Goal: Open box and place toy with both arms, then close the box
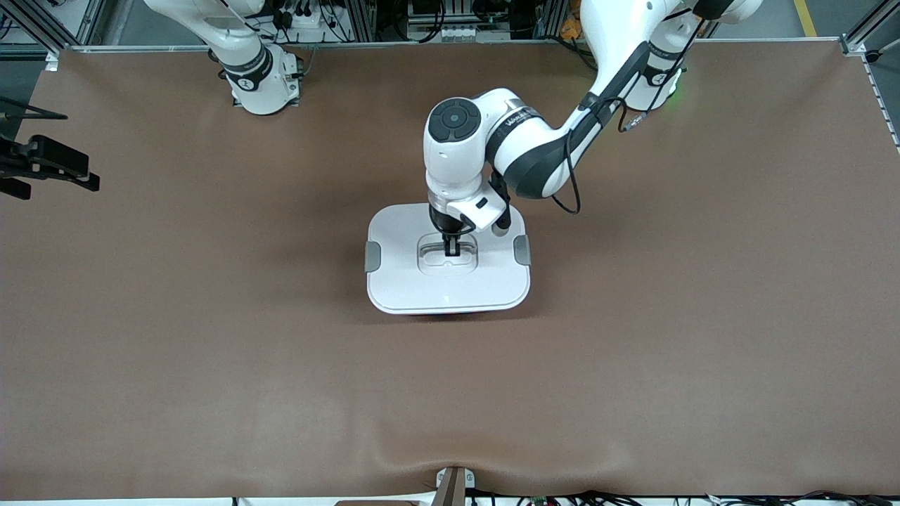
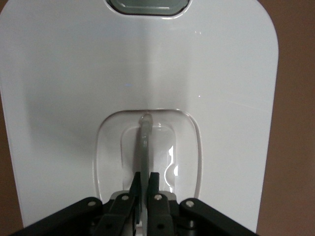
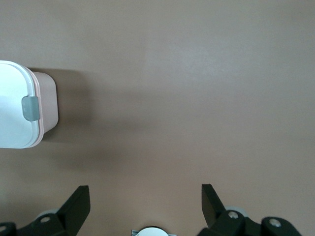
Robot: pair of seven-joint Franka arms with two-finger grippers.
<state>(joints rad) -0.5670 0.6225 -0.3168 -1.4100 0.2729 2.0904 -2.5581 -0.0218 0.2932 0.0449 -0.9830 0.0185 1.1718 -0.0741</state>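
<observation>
The box (image 1: 422, 288) stands shut in the middle of the table, its white lid on and a grey clip (image 1: 372, 256) at each end. My left gripper (image 1: 451, 247) is down in the lid's recessed handle well. In the left wrist view the left gripper (image 2: 145, 179) is shut on the thin clear handle (image 2: 144, 142). My right gripper (image 1: 49, 165) waits up in the air over the table's edge at the right arm's end, open and holding nothing (image 3: 144, 191). Its wrist view shows the box's pink wall (image 3: 47, 101) and one clip (image 3: 30, 108). The toy is out of view.
Brown table cloth (image 1: 633, 351) runs all round the box. The left arm's elbow (image 1: 534, 154) hangs over the table between its base and the box. Frame rails and cables line the edge by the bases.
</observation>
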